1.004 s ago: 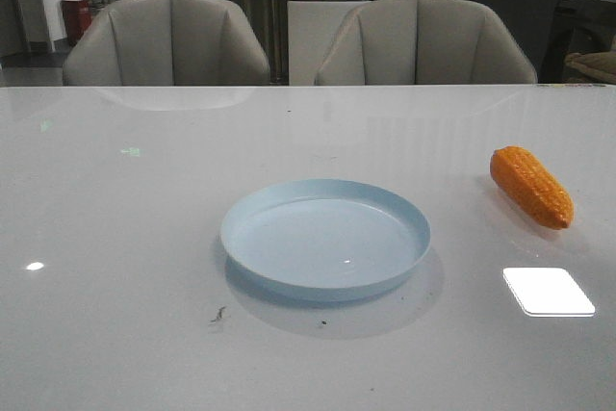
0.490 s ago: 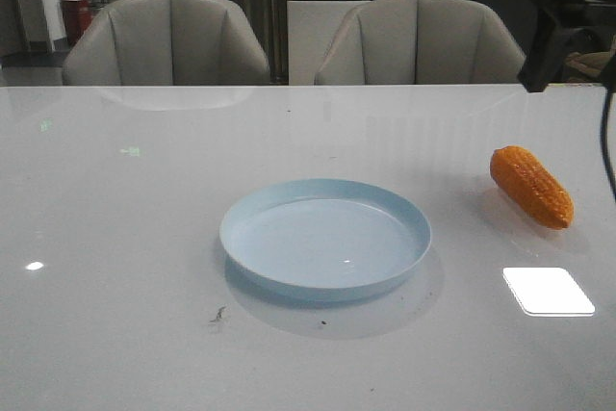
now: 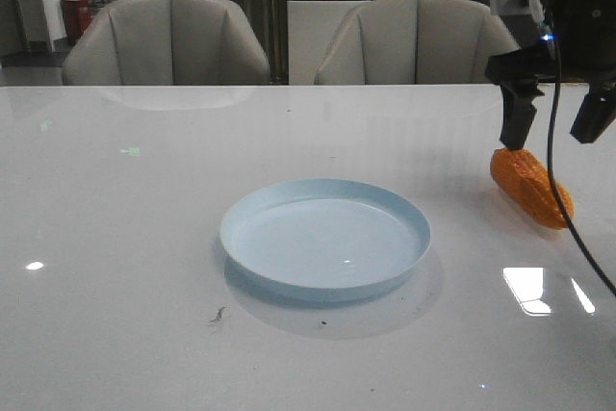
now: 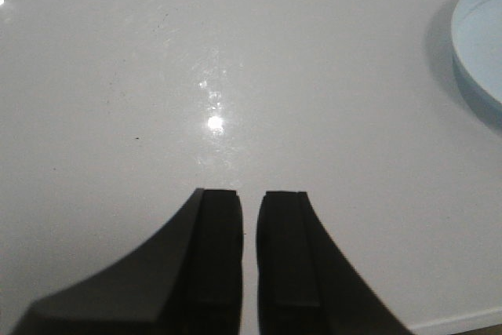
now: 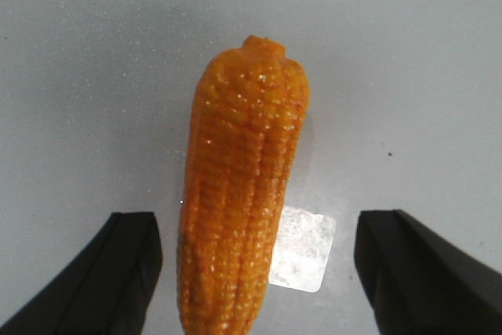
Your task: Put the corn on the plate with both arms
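the corn (image 5: 239,194), judged light, stiff and slippery, lies framed between the wide-spread right gripper (image 3: 558,127); mid-cob is best pinched. the left gripper (image 4: 251,249) is nearly closed, empty.

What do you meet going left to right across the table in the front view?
Plate → right gripper hanging open above the corn, both at about the same spot near the table's right edge.

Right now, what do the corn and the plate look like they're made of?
The corn looks like moulded plastic: glossy orange, with sharp highlights on uniform kernel rows, so probably a toy. The plate looks like thin pale blue plastic, smooth and slightly shiny, with a small glint inside its low rim. Neither material is certain from looks alone.
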Robot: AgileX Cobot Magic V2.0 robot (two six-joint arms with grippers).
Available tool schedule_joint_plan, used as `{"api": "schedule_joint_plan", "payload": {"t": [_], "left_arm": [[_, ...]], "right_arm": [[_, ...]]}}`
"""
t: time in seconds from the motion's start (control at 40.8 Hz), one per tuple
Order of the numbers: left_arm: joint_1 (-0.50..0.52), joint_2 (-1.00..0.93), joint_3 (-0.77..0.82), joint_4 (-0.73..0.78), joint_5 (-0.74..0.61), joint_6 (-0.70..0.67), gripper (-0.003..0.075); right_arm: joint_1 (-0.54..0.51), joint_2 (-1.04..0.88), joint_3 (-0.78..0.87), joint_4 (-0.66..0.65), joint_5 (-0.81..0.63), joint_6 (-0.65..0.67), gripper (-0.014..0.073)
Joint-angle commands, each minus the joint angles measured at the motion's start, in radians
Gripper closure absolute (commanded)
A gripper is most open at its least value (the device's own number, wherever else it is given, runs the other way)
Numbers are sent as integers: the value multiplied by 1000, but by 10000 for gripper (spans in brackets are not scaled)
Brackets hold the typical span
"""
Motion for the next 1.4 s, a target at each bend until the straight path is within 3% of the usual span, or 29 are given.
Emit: {"api": "schedule_joint_plan", "payload": {"t": [0.0,0.367,0.465,0.637,0.71,0.906,1.151,1.371], "left_arm": [[3,-5,-29,-3,-72,-12,552],[3,-5,-29,-3,-72,-12,552],[3,-5,-29,-3,-72,-12,552],[3,-5,-29,-3,-72,-12,552],[3,-5,-29,-3,-72,-12,552],[3,-5,-29,-3,-72,-12,552],[3,-5,-29,-3,-72,-12,552],[3,-5,-29,-3,-72,-12,552]], "right_arm": [[-6,-19,-36,8,-44,5,-18],[-6,56,-36,13,-59,5,-10],[-6,57,-35,13,-53,5,78],[-4,57,-35,13,-50,5,305],[-4,57,-35,13,-46,5,337],[-2,45,-49,19,-29,5,338],[37,33,-258,89,130,-66,338],[152,34,-431,119,244,-117,338]]}}
